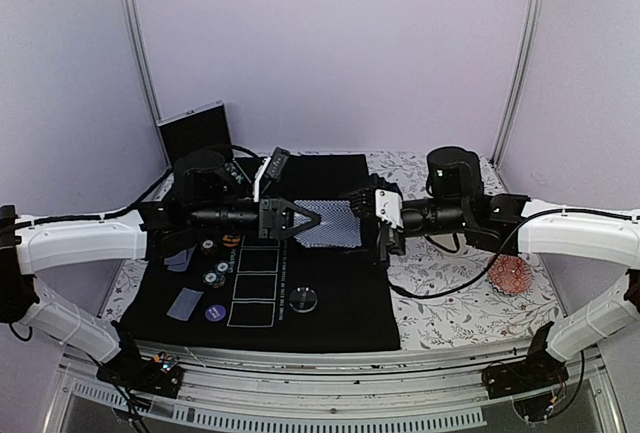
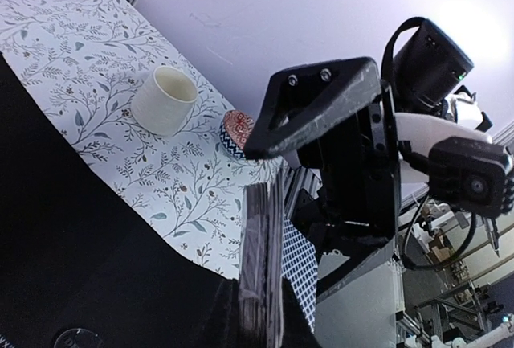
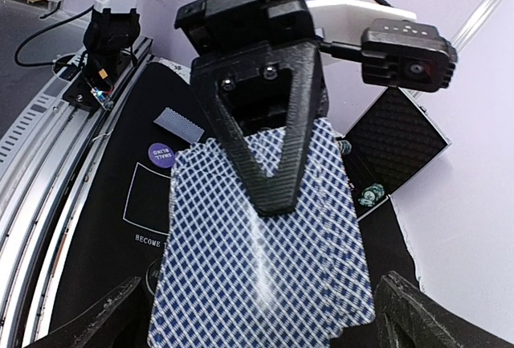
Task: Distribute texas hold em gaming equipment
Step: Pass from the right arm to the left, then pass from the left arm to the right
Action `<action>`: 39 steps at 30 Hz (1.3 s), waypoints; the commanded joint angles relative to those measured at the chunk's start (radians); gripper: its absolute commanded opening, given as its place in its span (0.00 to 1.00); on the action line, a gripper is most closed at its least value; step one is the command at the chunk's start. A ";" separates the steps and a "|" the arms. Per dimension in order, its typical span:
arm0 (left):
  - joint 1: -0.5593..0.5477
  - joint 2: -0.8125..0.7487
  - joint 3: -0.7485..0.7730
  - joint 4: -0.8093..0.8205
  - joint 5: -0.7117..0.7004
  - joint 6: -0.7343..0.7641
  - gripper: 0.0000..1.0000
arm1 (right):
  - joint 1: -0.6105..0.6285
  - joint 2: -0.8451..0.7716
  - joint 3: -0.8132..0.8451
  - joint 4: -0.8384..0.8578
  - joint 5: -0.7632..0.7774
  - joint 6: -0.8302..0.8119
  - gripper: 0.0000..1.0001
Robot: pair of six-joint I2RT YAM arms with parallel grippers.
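Playing cards (image 1: pixel 330 223) fanned mid-air above black mat (image 1: pixel 320 303), clamped in left fingers (image 3: pixel 269 151). Right fingers (image 3: pixel 422 312) spread wide, touching nothing. Risk: single pinch on loose fan; cards could slide, scatter over table (image 1: pixel 450 293).

- Mat (image 1: pixel 340 313) covers the bench's (image 1: pixel 450 293) left half.
- Fanned playing cards (image 1: pixel 335 223) hang above its right side.
- On it: single card (image 1: pixel 186 303) at 8 o'clock, clear disc (image 1: pixel 304 300) at 5.
- Dish (image 1: pixel 512 276) on bench at 3; case (image 1: pixel 195 131) behind at 11.
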 commanded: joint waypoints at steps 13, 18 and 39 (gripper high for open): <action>-0.015 0.005 0.020 -0.029 -0.026 0.029 0.00 | 0.077 0.139 0.069 0.000 0.230 -0.117 0.94; -0.014 0.006 0.017 -0.053 -0.036 0.038 0.00 | 0.079 0.132 0.065 0.008 0.244 -0.120 0.94; -0.010 0.038 -0.024 0.003 0.000 -0.025 0.00 | 0.098 0.137 0.023 0.032 0.251 -0.153 0.83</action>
